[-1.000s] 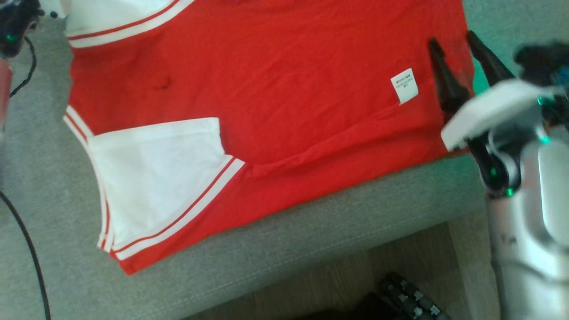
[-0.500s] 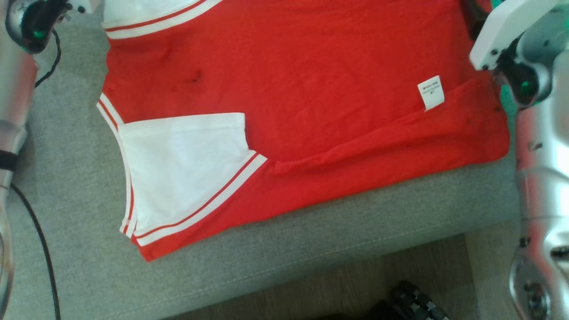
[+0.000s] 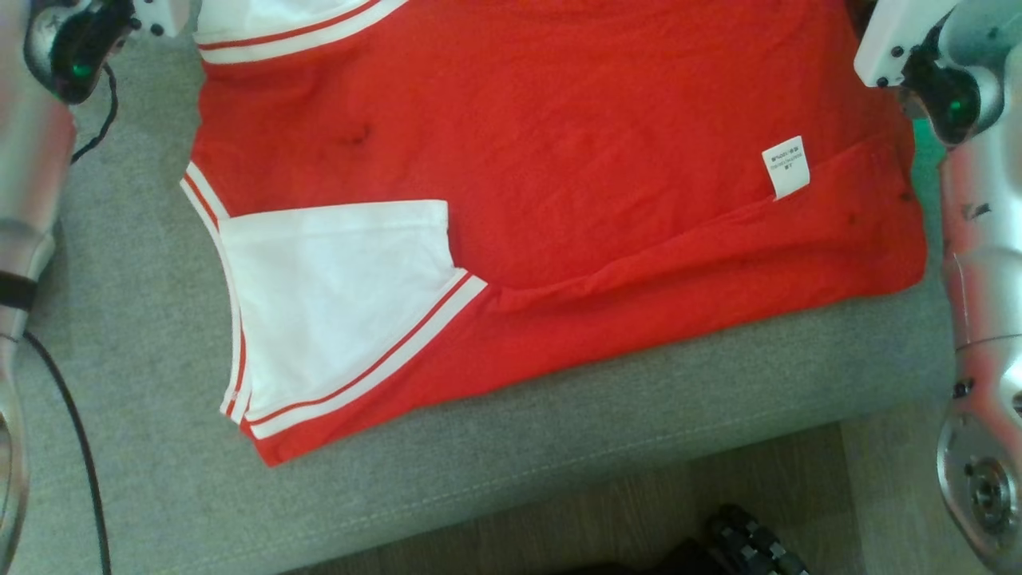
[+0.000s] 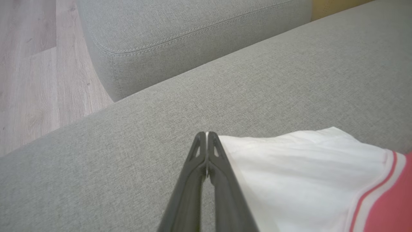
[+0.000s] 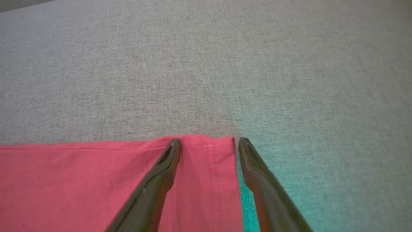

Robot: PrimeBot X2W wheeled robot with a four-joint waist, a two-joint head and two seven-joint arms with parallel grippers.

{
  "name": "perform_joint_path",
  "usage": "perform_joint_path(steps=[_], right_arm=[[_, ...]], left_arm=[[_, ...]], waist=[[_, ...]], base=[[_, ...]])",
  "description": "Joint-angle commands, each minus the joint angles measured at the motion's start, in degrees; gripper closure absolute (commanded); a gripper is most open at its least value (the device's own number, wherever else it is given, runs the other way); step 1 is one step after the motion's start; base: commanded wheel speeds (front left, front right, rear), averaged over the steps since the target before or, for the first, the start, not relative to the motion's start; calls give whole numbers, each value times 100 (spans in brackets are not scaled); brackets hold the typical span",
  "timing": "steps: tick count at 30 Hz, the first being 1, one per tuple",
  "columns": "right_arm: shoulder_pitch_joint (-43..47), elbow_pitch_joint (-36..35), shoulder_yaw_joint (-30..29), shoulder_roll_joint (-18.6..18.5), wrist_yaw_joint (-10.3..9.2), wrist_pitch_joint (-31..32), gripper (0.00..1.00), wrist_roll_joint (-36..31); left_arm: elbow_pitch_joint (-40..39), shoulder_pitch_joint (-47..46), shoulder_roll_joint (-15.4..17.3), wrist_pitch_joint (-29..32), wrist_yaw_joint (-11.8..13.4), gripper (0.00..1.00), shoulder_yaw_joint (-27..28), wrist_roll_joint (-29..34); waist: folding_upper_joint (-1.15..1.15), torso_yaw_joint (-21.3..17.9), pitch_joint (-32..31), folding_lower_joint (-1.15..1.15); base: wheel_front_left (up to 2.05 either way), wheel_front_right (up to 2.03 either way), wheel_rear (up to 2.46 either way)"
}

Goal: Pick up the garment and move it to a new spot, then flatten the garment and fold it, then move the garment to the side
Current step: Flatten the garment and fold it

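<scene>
Judging this as the fold step: the garment lies spread on the grey sofa cushion, with the near sleeve lying over the red body. My right gripper is spread and straddles the far right hem corner. Next I should close there, then lift. My left gripper is pressed together at the far sleeve edge; I cannot tell whether cloth is caught. The wrist views give fingertip placement; the head view gives the overall lay and the label.

Grey fabric sofa seat had a stitched front edge; another grey cushion adjoined it; light wood-plank floor ran alongside; lighting was soft, even.
</scene>
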Motion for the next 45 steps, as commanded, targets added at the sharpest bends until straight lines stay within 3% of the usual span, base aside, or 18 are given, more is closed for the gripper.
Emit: perform_joint_path(steps=[1,4,7,9,11,19,26,32,40,45], right_arm=[[-170,-144,76,-26,-2,-27,13,-17],[-246,-50,117,-49,-2,-41,50,-18],[-295,8,167,-46,-2,-40,58,-15],[-312,33,200,-53,-2,-35,69,-8],[-328,50,224,-74,-2,-19,100,3],[-497,40,68,-133,-2,-238,100,179],[-752,50,-309,-217,-2,-1061,100,261],[-636,256,-378,-279,-2,-1329,100,278],[-77,201,-166,-493,-2,-1359,100,680],[489,-149,-30,-727,-2,-1352,100,1087]], left_arm=[[-133,-316,234,0,-6,100,136,-12],[-110,-310,237,-3,-8,100,102,-10],[-78,-298,246,-6,-10,100,72,-12],[-53,-286,250,2,-11,100,52,-18],[-31,-283,252,-5,-13,100,36,-24],[-109,-447,257,-708,62,100,52,115],[-121,-653,161,-1593,126,100,117,222],[-238,-406,114,-2119,49,100,104,101],[-1096,497,329,-2326,1,100,81,-219],[-2212,1416,594,-2390,281,100,202,-460]], waist=[[0,2,0,0],[0,2,-2,0],[0,-12,-15,0],[0,-23,-34,0],[0,-30,-51,0],[0,6,-45,0],[0,143,-18,0],[0,297,-141,0],[0,528,-460,0],[0,719,-692,0]], base=[[0,0,0],[0,0,0],[0,0,0],[0,0,0],[0,0,0],[0,0,0],[0,0,0],[0,0,0],[0,0,0],[0,0,0]])
